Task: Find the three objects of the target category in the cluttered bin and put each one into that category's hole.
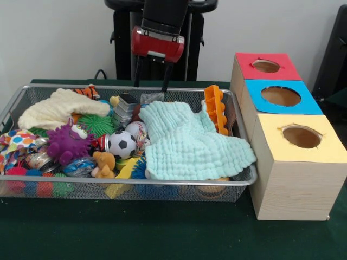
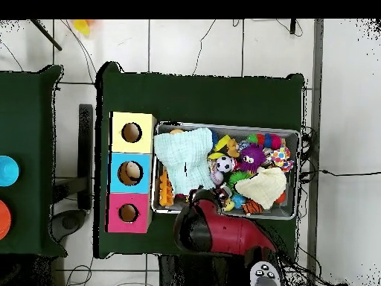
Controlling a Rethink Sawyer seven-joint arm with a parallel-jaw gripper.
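The wire mesh bin (image 1: 130,181) holds several toys and cloths: a mint cloth (image 1: 190,142), a cream cloth (image 1: 59,108), a purple spiky toy (image 1: 68,142), a soccer ball (image 1: 122,144), a baseball (image 1: 136,129), a green spiky ball (image 1: 97,123) and an orange plastic toy (image 1: 216,108). The blue-topped box's hole (image 1: 281,96) lies right of the bin, between the red and yellow boxes. My gripper (image 1: 150,86) hangs open and empty just above the bin's far rim, behind the mint cloth. The overhead view shows the bin (image 2: 296,135), the blue hole (image 2: 132,172) and my red arm (image 2: 223,232).
The red-topped box (image 1: 249,58) and the yellow-topped box (image 1: 325,151) flank the blue one. A tiger toy (image 1: 88,92), a brown bear toy (image 1: 103,164) and a dotted cloth (image 1: 16,143) lie in the bin's left part. A second dark table (image 2: 30,149) stands beside this one.
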